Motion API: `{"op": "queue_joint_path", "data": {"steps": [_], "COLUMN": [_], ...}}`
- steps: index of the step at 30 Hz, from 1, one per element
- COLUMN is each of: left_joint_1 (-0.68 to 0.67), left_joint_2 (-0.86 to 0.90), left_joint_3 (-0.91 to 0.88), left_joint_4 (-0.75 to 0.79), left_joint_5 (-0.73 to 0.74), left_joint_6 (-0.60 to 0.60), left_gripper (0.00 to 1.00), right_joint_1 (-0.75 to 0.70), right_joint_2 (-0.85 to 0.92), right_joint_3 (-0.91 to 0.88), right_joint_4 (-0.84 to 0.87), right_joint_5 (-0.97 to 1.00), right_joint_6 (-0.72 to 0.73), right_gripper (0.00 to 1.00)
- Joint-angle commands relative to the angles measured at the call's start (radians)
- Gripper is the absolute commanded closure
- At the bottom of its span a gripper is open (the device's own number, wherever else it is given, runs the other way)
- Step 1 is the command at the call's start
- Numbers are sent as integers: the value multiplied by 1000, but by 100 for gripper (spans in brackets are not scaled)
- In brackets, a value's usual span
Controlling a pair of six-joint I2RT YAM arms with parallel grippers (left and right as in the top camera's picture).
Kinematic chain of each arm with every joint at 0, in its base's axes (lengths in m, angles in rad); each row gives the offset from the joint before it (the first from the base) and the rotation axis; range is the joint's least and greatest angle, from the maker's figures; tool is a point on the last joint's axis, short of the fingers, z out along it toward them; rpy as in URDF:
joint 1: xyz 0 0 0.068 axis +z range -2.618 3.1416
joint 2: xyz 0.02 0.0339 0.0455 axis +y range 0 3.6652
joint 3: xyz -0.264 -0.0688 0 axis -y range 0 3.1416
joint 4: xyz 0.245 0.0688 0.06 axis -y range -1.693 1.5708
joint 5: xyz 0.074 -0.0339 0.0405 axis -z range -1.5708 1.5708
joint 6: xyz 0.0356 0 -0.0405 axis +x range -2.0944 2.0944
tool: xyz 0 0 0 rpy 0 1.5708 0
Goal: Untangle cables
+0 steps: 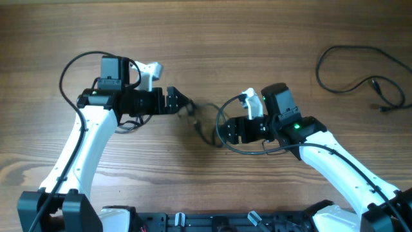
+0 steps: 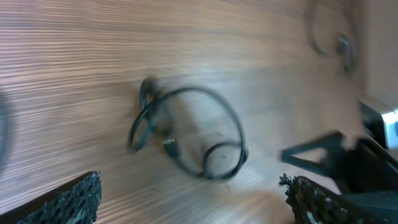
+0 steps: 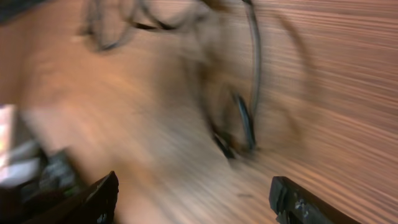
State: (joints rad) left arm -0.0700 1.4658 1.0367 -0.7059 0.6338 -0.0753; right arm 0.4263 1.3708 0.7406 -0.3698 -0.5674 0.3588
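Above the wooden table (image 1: 212, 38) falls the cable bundle (image 1: 203, 122), one small dark knot of loops in the air, and both arms crowd in on it. The left gripper (image 1: 187, 103) noses up on one side of the bundle, the right gripper (image 1: 221, 133) on the opposite side, so the knot is right between the two.

From the left wrist, the two fingers (image 2: 78, 198) stand wide apart with nothing between them, and the bundle is falling above the wood just ahead. The right wrist view is badly smeared, but its fingers (image 3: 298, 202) are also spread with only bare wood in the gap, and the loops are beyond them.

The count: two arms, two grippers, more than one bundle; how many cords are in them cannot be told. One loose cable (image 1: 360, 72) curls on its own, well apart from the bundle, past the right gripper.
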Motion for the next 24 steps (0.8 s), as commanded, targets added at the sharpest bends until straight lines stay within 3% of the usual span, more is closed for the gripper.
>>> {"op": "queue_joint_path", "data": {"steps": [1, 3, 4, 5, 9, 15, 20, 21, 22, 23, 24], "left_joint_1": [9, 11, 18, 29, 111, 166, 159, 157, 153, 152, 152], "left_joint_2": [-17, -12, -11, -11, -11, -9, -9, -9, -9, -9, -9], "left_joint_3": [3, 3, 3, 3, 3, -42, -52, -52, -52, -52, -52], "left_joint_4": [23, 27, 25, 21, 34, 45, 72, 71, 72, 72, 72], "left_joint_5": [-214, -263, -394, -476, -490, -496, -460, -459, -459, -459, -460], "left_joint_6": [-143, -155, -277, -367, -498, -507, -509, -509, -509, -509, -509], "left_gripper": [0, 0, 0, 0, 5, 2, 1, 1, 1, 1, 1], "right_joint_1": [2, 3, 18, 40, 193, 291, 291, 291, 291, 289, 283], "right_joint_2": [-2, -2, -2, -2, 64, 428, 576, 585, 586, 580, 563], "right_joint_3": [16, 52, 72, 76, 77, 77, 77, 77, 77, 77, 77], "right_joint_4": [15, 66, 110, 151, 355, 839, 1051, 1064, 1065, 1069, 1071], "right_joint_5": [67, -110, -126, -98, 128, 301, 309, 308, 307, 290, 242], "right_joint_6": [0, 62, 111, 124, 212, 377, 430, 429, 428, 426, 426], "right_gripper": [20, 24, 27, 30, 35, 32, 31, 36, 55, 80, 95]}}
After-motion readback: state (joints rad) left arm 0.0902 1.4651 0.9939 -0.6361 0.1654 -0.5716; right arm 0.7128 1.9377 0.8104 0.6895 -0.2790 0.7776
